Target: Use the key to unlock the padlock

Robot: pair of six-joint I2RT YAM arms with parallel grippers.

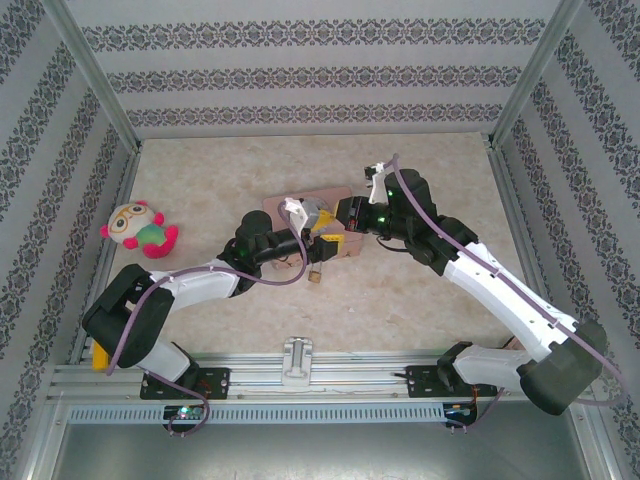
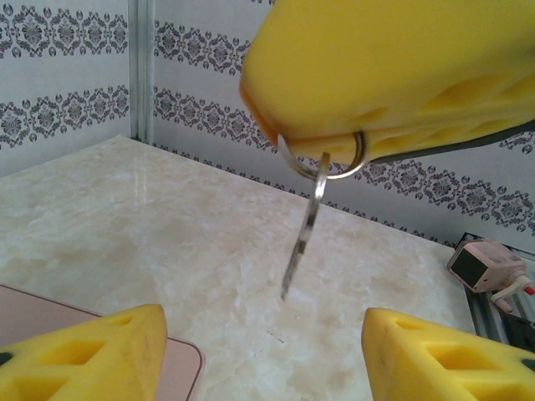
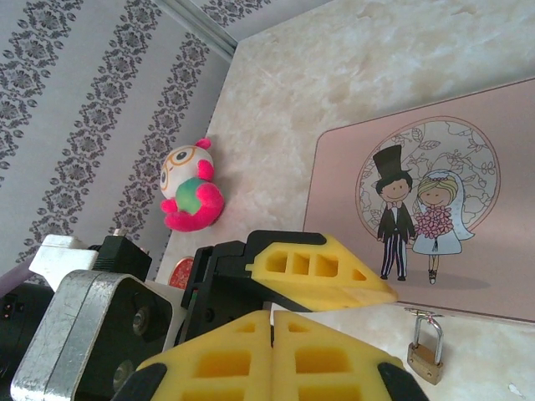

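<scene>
Below the right tool [image 3: 272,322], pinched shut on its ring, the key [image 2: 305,230] dangles just ahead of the part-open left tool [image 2: 263,316]. The padlock [image 3: 426,352] stands untouched off the right tool's side, close against the pink tin [image 3: 334,184]. This looks like a handover, so the blade needs steadying next. The counter [image 2: 125,217] offers open room elsewhere.

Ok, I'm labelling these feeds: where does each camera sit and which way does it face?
Top: fixed high behind the arm bases, looking down at the table; the left arm and right arm meet mid-table.
Left wrist: on the left arm, looking across the table toward the wall; the left fingers open at the bottom, the right fingers above pinching the key by its ring.
Right wrist: on the right arm, looking down past the shut right fingers at the pink tin, padlock and toy.
Shared: top and right wrist both show tin and toy.
</scene>
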